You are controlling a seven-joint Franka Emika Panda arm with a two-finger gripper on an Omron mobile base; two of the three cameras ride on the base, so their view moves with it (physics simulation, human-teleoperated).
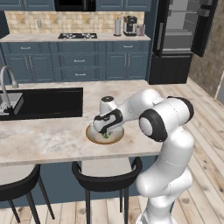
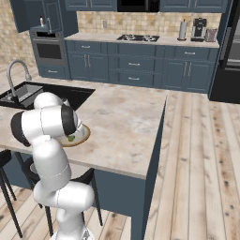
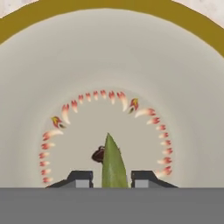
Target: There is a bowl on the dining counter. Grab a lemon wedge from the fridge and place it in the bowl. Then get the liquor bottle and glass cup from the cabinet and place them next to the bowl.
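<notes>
The bowl (image 1: 92, 136) (image 2: 85, 135) is shallow, with a mustard rim (image 3: 26, 27) and a ring of red marks inside. It sits near the front edge of the dining counter (image 1: 48, 140). My gripper (image 1: 106, 130) (image 3: 112, 179) points down into it, just above the bottom. The green lemon wedge (image 3: 113, 165) (image 1: 106, 136) (image 2: 71, 138) stands between my fingertips (image 3: 79, 179), with narrow gaps on both sides, so the jaws are open. An upper cabinet (image 2: 46, 18) at the far left stands open with a small item inside, too small to name.
The fridge (image 1: 179, 30) at the back right has its doors open. A sink with a faucet (image 1: 8, 83) lies at the counter's left end. Two dark stools (image 1: 107, 177) stand under the counter's front edge. A stove and a coffee machine (image 1: 130, 25) line the back wall.
</notes>
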